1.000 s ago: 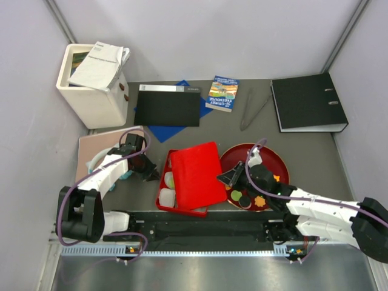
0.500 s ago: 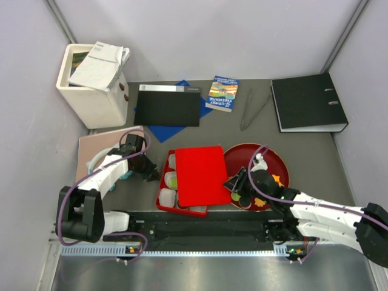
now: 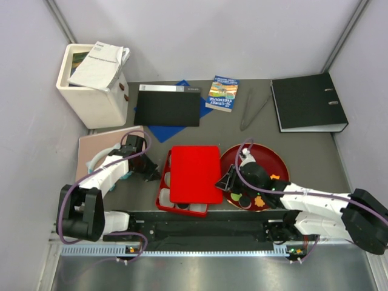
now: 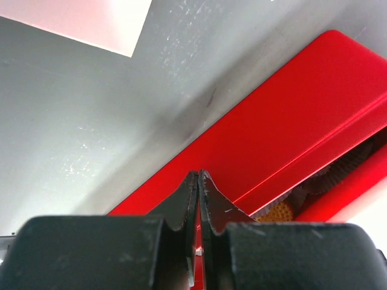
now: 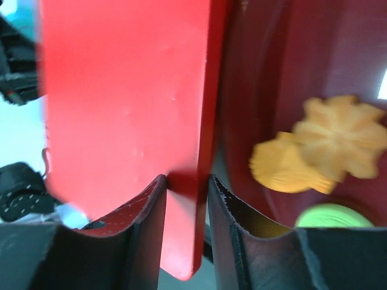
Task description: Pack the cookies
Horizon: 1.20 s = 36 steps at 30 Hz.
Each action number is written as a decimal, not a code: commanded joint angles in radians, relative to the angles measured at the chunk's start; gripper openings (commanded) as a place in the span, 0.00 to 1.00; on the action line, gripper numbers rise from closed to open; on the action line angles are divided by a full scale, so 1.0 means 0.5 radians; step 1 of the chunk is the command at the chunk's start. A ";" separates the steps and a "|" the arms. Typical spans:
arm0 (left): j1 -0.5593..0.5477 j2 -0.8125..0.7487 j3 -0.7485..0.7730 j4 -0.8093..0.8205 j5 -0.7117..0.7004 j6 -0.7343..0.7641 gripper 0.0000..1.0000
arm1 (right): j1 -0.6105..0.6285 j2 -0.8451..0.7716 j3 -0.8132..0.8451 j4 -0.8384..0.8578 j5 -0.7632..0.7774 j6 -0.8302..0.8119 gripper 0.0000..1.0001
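A red lid [image 3: 195, 173] lies over most of the red box [image 3: 162, 195]. My right gripper [image 3: 225, 180] is closing on the lid's right edge; in the right wrist view the lid [image 5: 121, 90] stands between my right gripper's [image 5: 187, 187] jaws. Cookies lie on the dark red plate [image 3: 270, 159]: a green disc [image 3: 235, 195], a black disc [image 3: 244, 200] and orange flower shapes [image 3: 260, 200]. The right wrist view shows the orange ones [image 5: 329, 136] and the green one [image 5: 326, 215]. My left gripper [image 3: 151, 174] is shut and empty at the box's left wall [image 4: 272, 139]. An orange cookie [image 4: 278, 211] shows inside the box.
A pink board [image 3: 97, 148] lies under the left arm. At the back are a white bin [image 3: 91, 91] with papers, a black folder [image 3: 168, 106], a small book [image 3: 222, 94], metal tongs [image 3: 251, 112] and a black binder [image 3: 308, 102].
My right gripper has carried the red lid left, from lying skewed between box and plate to lying square over the box. The left gripper has not moved.
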 commanded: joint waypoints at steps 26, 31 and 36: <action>-0.011 -0.007 0.007 0.156 0.066 -0.072 0.07 | 0.068 0.160 0.413 -0.168 -0.405 -0.258 0.28; 0.001 -0.007 0.121 0.012 -0.100 -0.001 0.09 | 0.065 0.052 0.550 -0.386 -0.276 -0.335 0.31; 0.038 0.036 0.225 -0.084 -0.263 0.069 0.12 | 0.065 -0.076 0.713 -0.613 -0.129 -0.448 0.39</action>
